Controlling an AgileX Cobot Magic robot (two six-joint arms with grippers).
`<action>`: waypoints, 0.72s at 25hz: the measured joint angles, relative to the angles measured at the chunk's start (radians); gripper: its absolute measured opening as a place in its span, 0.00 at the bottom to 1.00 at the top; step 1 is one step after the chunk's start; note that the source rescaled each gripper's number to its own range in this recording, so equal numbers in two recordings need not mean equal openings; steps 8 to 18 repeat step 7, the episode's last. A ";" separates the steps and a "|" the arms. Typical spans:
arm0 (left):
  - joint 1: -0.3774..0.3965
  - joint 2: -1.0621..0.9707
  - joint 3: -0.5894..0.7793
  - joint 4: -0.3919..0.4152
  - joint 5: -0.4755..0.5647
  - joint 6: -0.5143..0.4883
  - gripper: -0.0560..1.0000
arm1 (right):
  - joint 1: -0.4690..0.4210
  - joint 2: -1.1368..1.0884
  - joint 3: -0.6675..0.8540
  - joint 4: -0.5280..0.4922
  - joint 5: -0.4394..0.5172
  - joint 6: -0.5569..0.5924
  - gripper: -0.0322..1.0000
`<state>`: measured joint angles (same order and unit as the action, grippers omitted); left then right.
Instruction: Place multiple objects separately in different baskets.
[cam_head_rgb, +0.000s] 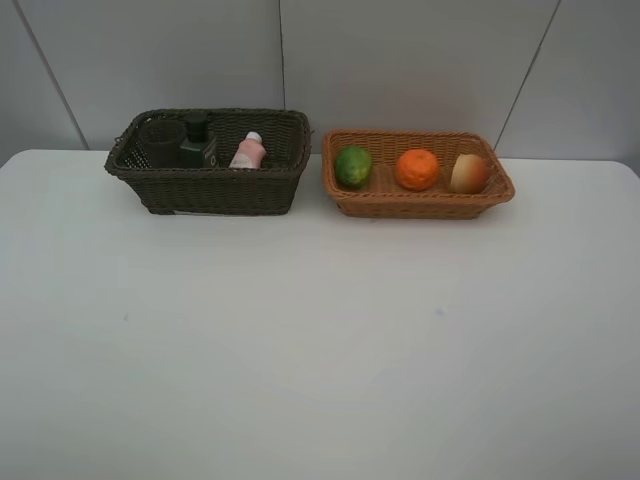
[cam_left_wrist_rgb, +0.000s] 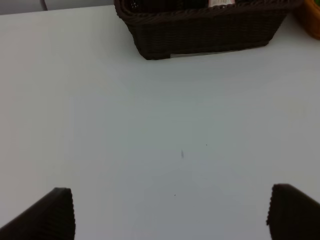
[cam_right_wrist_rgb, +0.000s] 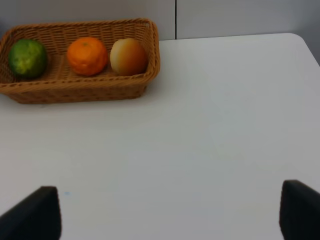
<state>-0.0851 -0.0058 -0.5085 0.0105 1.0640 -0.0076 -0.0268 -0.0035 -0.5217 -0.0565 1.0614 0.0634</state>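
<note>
Beside the dark brown basket (cam_head_rgb: 210, 165), which holds the cup (cam_head_rgb: 160, 142), pump bottle (cam_head_rgb: 198, 142) and pink bottle (cam_head_rgb: 248, 151), lime (cam_head_rgb: 353, 166), orange (cam_head_rgb: 417, 169) and peach (cam_head_rgb: 468, 173) are seen in the light basket (cam_head_rgb: 417, 200). Left gripper (cam_left_wrist_rgb: 171, 212) and right gripper (cam_right_wrist_rgb: 170, 212) are spread wide, empty, over the table (cam_head_rgb: 320, 340).

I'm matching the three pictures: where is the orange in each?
Exterior high: orange in the middle of the light basket, between lime and peach.
Left wrist: not in it.
Right wrist: orange, again the middle fruit.
Shared landmark: the light basket.
</note>
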 joint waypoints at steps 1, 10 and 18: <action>0.000 0.000 0.000 0.000 0.000 0.000 1.00 | 0.000 0.000 0.000 0.000 0.000 0.000 0.84; 0.000 0.000 0.000 0.003 0.000 0.000 1.00 | 0.000 0.000 0.000 0.000 0.000 0.000 0.84; 0.000 0.000 0.000 0.003 0.000 0.000 1.00 | 0.000 0.000 0.000 0.000 0.000 0.000 0.84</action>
